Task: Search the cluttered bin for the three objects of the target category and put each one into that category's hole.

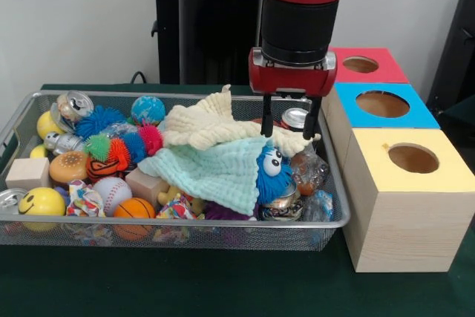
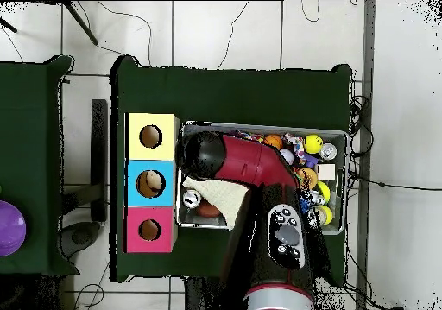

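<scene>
The bin [image 1: 223, 223] is a silver wire-mesh tray full of toys, balls and cloths; it also shows in the overhead view [image 2: 344, 164]. My gripper [image 1: 290, 125] hangs over the bin's right end, next to the boxes. It is open, with its two fingers down at a cream cloth [image 1: 211, 125] and a silver can [image 1: 295, 117] showing between them. It holds nothing. A mint cloth [image 1: 211, 171] and a blue fuzzy toy with eyes [image 1: 272, 170] lie just in front. In the overhead view the arm hides the gripper.
Three boxes with round holes stand beside the bin: red [image 1: 378, 70], blue [image 1: 415, 113], yellow [image 1: 445, 176]. Balls, a smiley ball [image 1: 42, 201], a wooden block [image 1: 27, 172], another can [image 1: 74, 104] and spiky toys fill the bin's left part.
</scene>
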